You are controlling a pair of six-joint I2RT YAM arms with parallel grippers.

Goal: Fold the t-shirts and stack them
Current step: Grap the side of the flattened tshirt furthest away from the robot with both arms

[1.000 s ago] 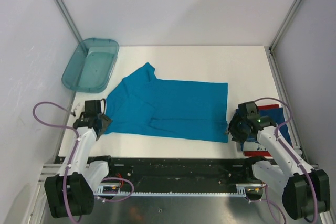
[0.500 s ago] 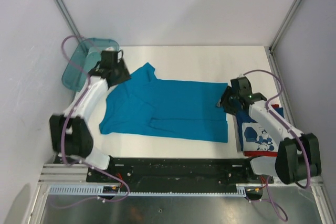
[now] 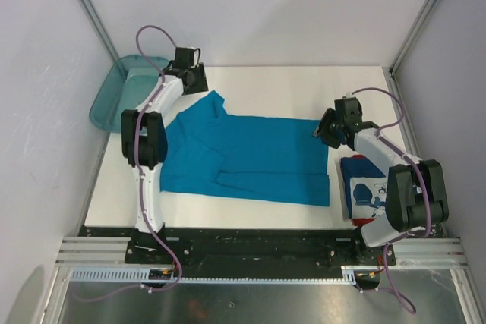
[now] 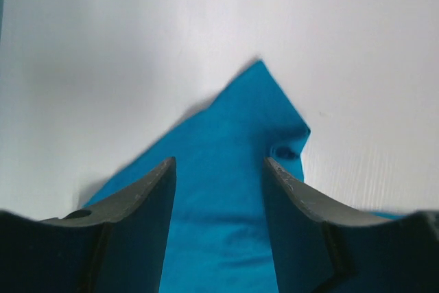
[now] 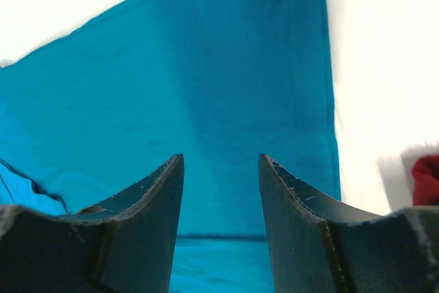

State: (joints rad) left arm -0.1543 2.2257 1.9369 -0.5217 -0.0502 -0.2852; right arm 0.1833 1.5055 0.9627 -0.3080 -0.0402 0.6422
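While the teal t-shirt (image 3: 247, 158) lies spread flat, the folded dark blue shirt (image 3: 372, 191) right of it, both arms have swung from its near edge to its far corners. The left gripper (image 3: 199, 81) is at the sleeve tip (image 4: 260, 73) and the right gripper (image 3: 326, 130) over the hem (image 5: 330, 101), jaws parted, holding nothing, likely readying a fold.

No text, label, brand, number or sign is legible, including on the folded shirt (image 3: 367, 190), near right.
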